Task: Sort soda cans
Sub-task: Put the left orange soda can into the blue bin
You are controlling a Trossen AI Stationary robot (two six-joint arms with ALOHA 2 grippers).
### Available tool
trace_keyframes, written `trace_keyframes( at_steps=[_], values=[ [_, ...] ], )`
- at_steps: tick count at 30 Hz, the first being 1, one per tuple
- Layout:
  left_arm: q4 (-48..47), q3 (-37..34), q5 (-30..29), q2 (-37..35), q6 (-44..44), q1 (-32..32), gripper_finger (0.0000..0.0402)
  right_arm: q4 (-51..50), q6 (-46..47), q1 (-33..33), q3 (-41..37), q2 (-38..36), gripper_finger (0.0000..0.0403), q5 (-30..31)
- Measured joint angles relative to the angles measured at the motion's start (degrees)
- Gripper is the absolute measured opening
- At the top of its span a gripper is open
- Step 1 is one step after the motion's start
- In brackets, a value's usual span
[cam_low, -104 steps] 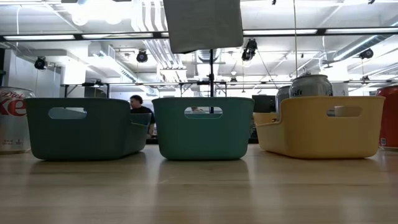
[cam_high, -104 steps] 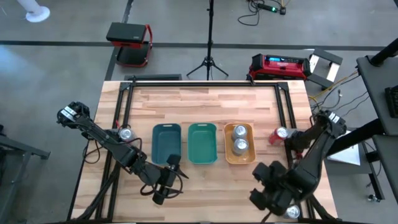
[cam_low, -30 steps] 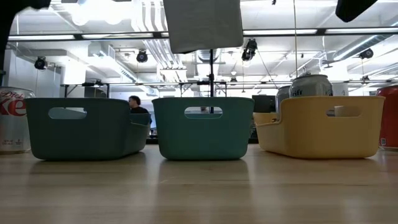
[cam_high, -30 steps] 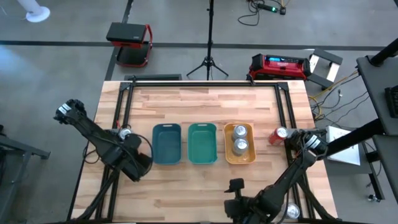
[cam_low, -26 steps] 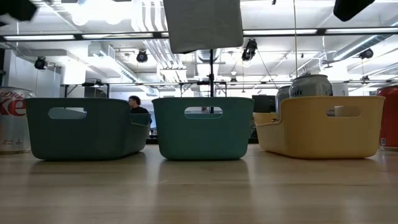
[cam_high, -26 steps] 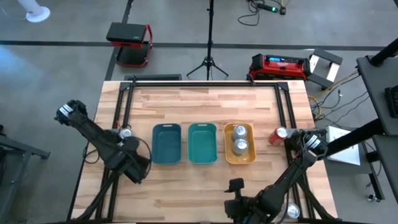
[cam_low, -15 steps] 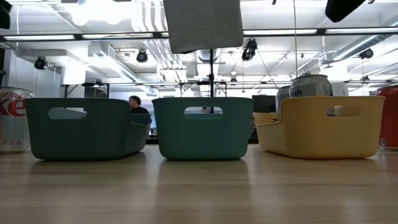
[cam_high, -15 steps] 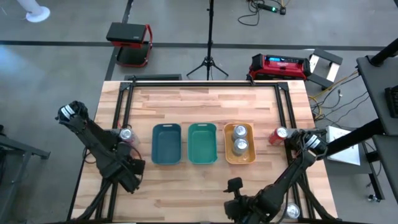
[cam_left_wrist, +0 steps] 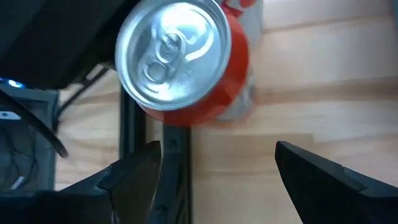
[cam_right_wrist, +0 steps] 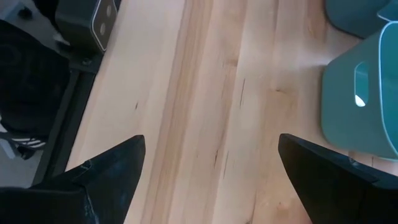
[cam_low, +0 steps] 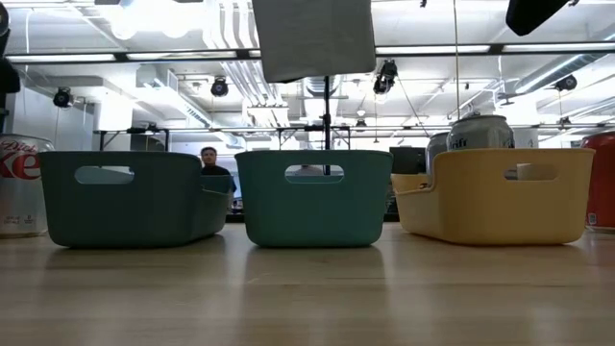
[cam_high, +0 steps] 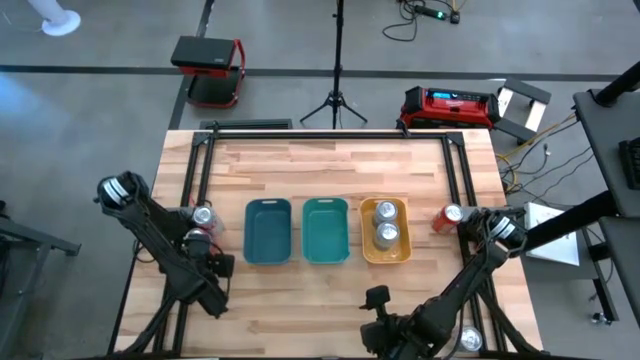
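Beside left tool, upright can.

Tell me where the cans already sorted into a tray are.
Two soda cans stand in the orange tray, rightmost of the three, beside the teal tray.

Two teal trays (side by side) adjoin an orange tray.

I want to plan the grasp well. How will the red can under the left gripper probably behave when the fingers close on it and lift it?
The red can stands upright on the wooden table, so it should not roll unless tipped. Its smooth round metal wall looks slippery; the open left gripper probably needs a centred grip. Whether it is full cannot be seen, so its weight is uncertain.
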Motion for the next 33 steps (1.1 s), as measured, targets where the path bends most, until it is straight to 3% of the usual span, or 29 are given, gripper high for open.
trace_keyframes(
  at_steps=[8, 21, 33],
  values=[
    [-3.05, 0.00, 0.05, 3.83, 0.31, 0.00, 0.0300, 1.37, 0.81, 0.00, -0.09, 0.00, 0.0364, -0.02],
    [-0.28, -4.05, -0.40, 8.17, 2.39, 0.02, 0.0300, 2.65, 0.14, 0.00, -0.09, 0.00, 0.0364, -0.02],
    [0.39, -4.88, -10.50, 7.28, 2.16, 1.08, 0.0300, 3.22, 3.11, 0.00, -0.09, 0.00, 0.0364, -0.04]
  ],
)
